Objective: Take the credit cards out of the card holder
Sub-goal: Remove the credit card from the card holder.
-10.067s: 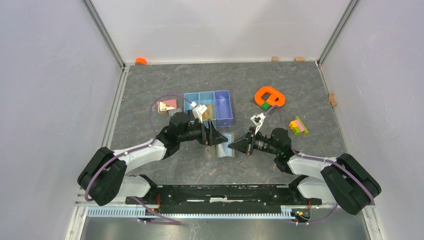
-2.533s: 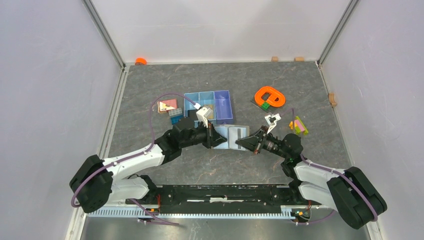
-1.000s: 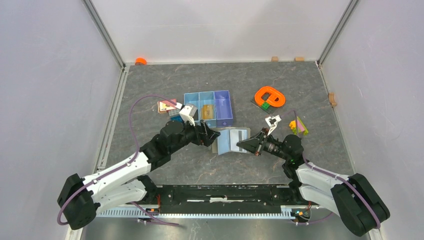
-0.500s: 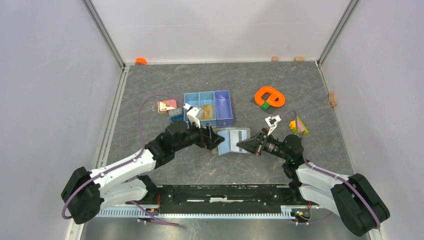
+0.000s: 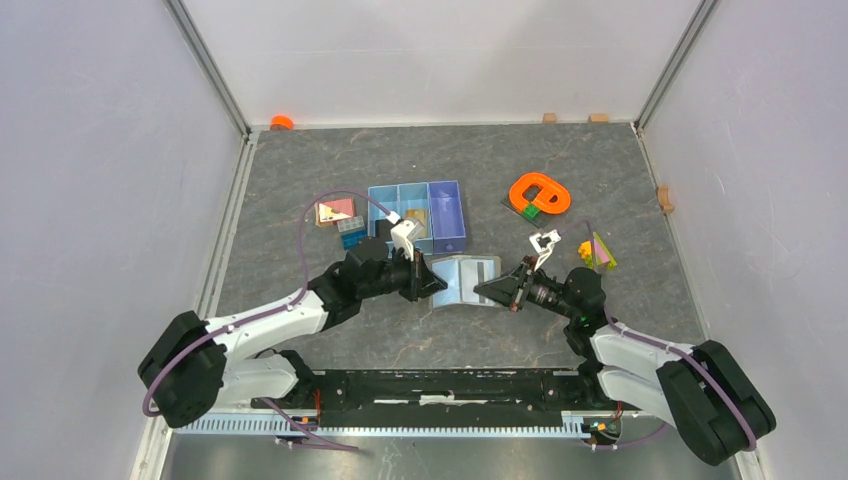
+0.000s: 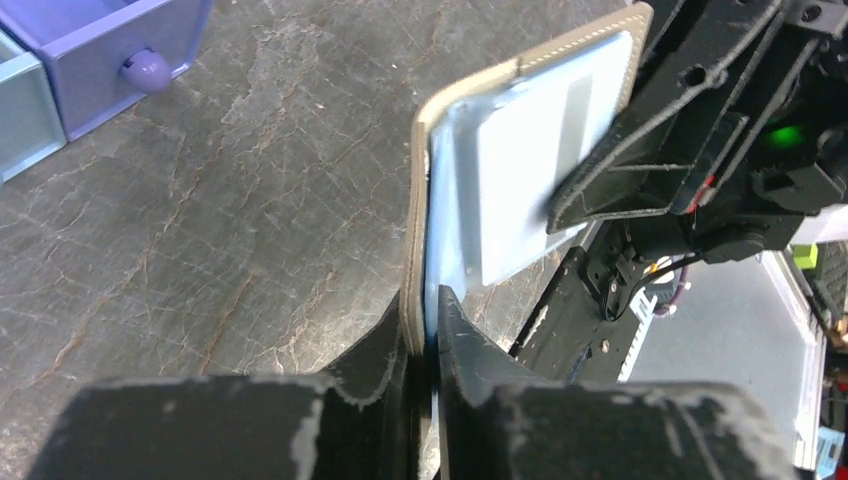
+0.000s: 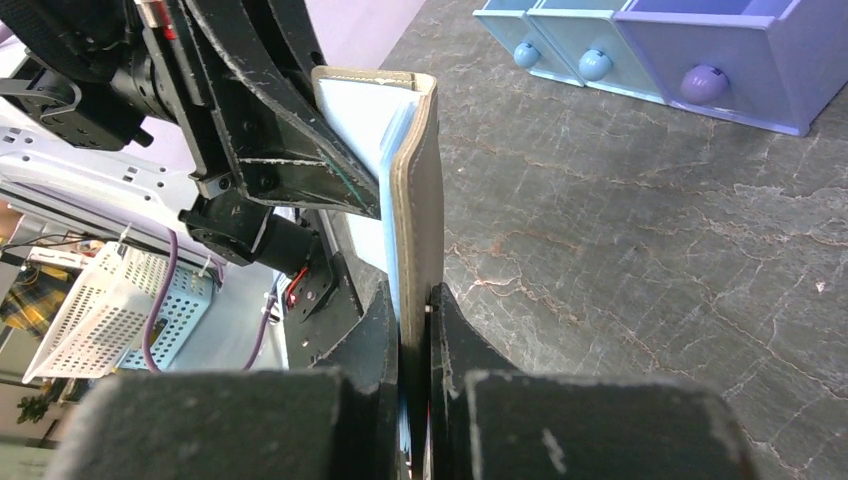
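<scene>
The flat folding grey-taupe card holder with its pale blue-grey lining (image 5: 455, 285) hung open just below the centre of the overhead view, lifted off the dark grey stone-patterned table (image 5: 520, 150) and stretched between the two arms; one pale whitish credit card with a grey stripe (image 6: 525, 190) sat in a slot on its inner face, in the upper right of the left wrist view, and I could not tell whether more cards lay behind it; the left gripper (image 5: 428, 281) was narrowed onto the holder's left edge, its black fingers pinching the tan stitched flap at the bottom centre of its own camera's view; the right gripper (image 5: 487, 290) was likewise clamped tight on the opposite edge, at the bottom centre of the right wrist view; behind them, above the centre of the overhead frame, stood the blue-and-purple three-compartment plastic tray (image 7: 740, 90), apart from the holder; as a judgement, the task was in its early part: the holder had been raised and opened, no card lay out on the table, and every card remained to be drawn out.
</scene>
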Robot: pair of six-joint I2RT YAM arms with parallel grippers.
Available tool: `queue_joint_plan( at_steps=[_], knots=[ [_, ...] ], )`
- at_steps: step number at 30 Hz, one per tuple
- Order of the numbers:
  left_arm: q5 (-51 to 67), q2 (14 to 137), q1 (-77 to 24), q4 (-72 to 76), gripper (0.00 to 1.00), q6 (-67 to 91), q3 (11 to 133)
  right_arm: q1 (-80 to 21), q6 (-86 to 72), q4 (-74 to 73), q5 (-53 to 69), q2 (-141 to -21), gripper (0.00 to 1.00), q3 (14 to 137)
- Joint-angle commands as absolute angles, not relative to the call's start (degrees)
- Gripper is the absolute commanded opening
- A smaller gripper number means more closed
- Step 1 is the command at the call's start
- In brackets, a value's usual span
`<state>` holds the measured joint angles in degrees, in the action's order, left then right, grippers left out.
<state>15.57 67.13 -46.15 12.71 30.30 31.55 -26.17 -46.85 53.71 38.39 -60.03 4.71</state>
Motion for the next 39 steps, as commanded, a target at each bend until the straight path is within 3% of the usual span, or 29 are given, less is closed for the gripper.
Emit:
queue_joint_plan(
  at_steps=[1,4,9,18,28,34,39],
  knots=[
    [16.96,66.85,-45.62,16.86,0.07,30.87,33.07,-26.32,-47.37,58.36,39.56,-61.03,0.00,7.03],
    [16.48,66.84,-45.44,16.83,0.02,31.19,33.00,-26.40,-46.72,57.48,39.33,-61.97,0.03,7.31],
    [14.42,68.20,-43.97,15.29,0.02,33.30,33.03,-26.37,-42.18,48.94,36.45,-61.68,0.21,9.05],
    [19.42,67.97,-38.61,18.98,0.02,37.44,30.49,-26.37,-38.87,42.94,33.53,-58.95,0.29,9.92],
    [24.17,68.68,-38.33,22.46,0.02,38.18,30.00,-26.41,-38.06,42.62,33.85,-59.04,0.26,10.36],
    [25.34,69.91,-38.32,22.54,0.02,38.12,30.58,-26.39,-38.03,42.45,33.55,-58.35,0.07,10.26],
    [22.05,69.55,-38.32,18.46,0.02,36.50,31.41,-26.46,-39.77,48.33,36.46,-56.42,0.03,8.93]
  ],
)
